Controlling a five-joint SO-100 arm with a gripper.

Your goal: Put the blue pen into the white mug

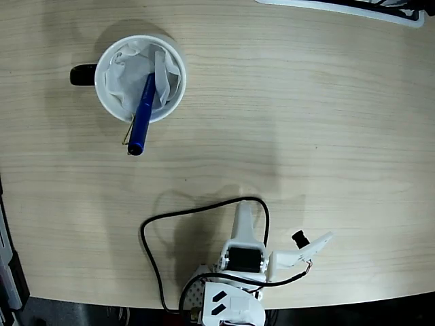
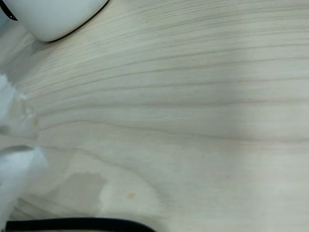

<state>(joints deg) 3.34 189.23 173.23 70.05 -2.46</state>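
Blue pen (image 1: 142, 115) sits in the white mug (image 1: 107, 98), lower end buried in the crumpled white paper (image 1: 129, 71) inside, upper end leaning out over the mug's near rim and overhanging the table (image 1: 306, 122). Thin metal clip shows just past that rim. Mug's black handle (image 1: 83, 75) sticks out on the mug's left in the fixed view.

Arm is folded at the table edge, well apart from the mug, down and to its right. Gripper (image 1: 275, 238) holds nothing; its white fingers point toward the mug, about shut; the white piece angled away to the right is the wrist camera's mount. Black cable (image 1: 151, 255) loops on the table beside the arm base.

Wrist view: mostly bare wood grain, the mug's base (image 2: 53, 17) in the top-left corner, blurred white finger edges at left, cable along the bottom.

Judgement: the placing step looks done, arm at rest pose. Pen leans but seems propped stably by rim and paper. Next move calls for nothing beyond holding clear of the mug; a re-seat only if the pen tips out.
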